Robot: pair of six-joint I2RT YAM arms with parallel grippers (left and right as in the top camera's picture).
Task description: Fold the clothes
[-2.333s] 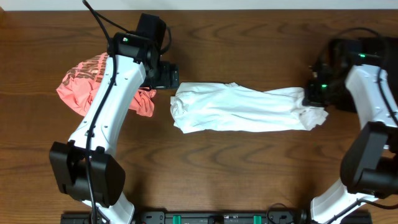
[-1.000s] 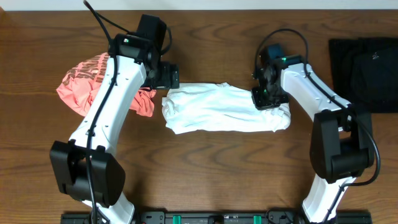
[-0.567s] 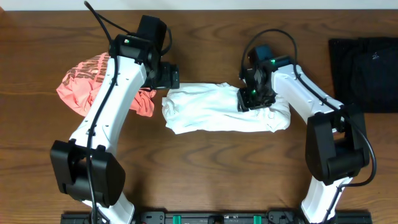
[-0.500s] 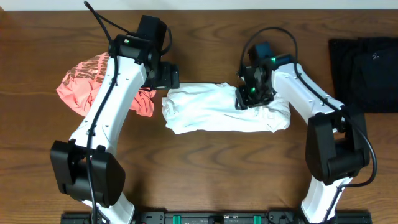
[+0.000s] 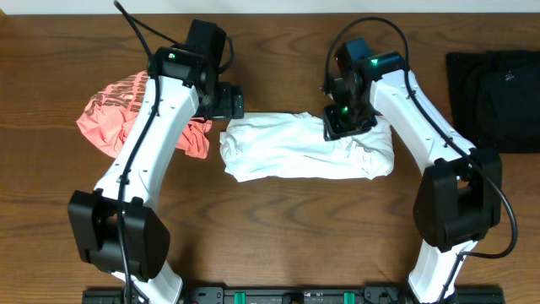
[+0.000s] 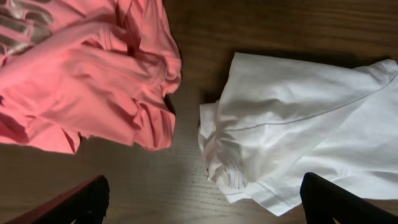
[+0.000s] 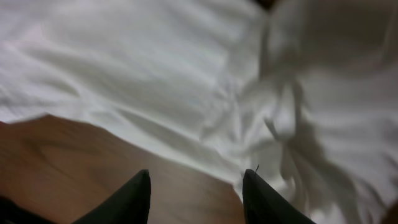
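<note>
The white T-shirt lies bunched lengthwise in the middle of the table, its right end doubled over. My right gripper hovers over the shirt's far edge; in the right wrist view its gripper is open, with bare wood between the fingertips and the white T-shirt just beyond. The coral-pink shirt is crumpled at the left. My left gripper hangs between the two garments, wide open over bare wood. Its view shows the coral-pink shirt on the left and the white T-shirt's sleeve end on the right.
A black folded garment lies at the table's far right. The table's back edge runs just behind both arms. Bare wood stretches in front of the white shirt.
My right gripper moved left over the white shirt and opened. The doubled-over right end stays down. The left arm has not moved.
</note>
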